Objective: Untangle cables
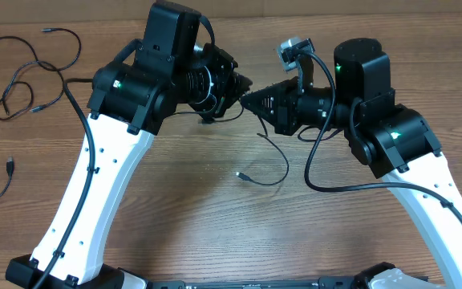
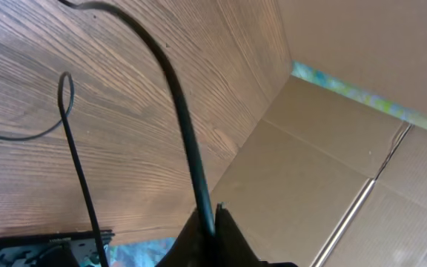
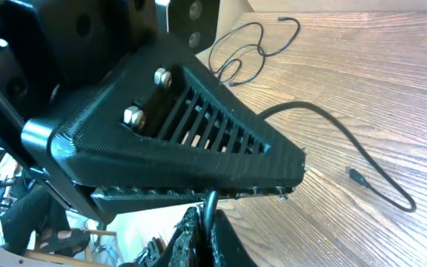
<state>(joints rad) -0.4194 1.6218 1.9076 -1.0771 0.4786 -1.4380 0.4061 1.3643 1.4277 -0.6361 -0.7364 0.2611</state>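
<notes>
While both arms meet nose to nose over the wooden table (image 1: 215, 233), the left gripper (image 1: 241, 83) is clamped tight on a thin black cable (image 1: 286, 164). The left wrist view shows that cord rising straight out of the pinched fingertips (image 2: 212, 219) and arching away over the wood grain. Just beside the left gripper, almost tip to tip with it, sits the right gripper (image 1: 249, 101). It too is closed narrow on the cable, with the thin strand running down between its fingers (image 3: 191, 230) at the bottom of its own camera. From the left gripper the slack hangs in the air, swings out in a loose loop and ends in a small plug (image 1: 240, 173) dangling above the wood, near the left gripper and on the side toward the arm bases. Well apart from the left gripper, out by the table's far left edge, the other cables (image 1: 79, 50) sprawl in loose overlapping loops.
</notes>
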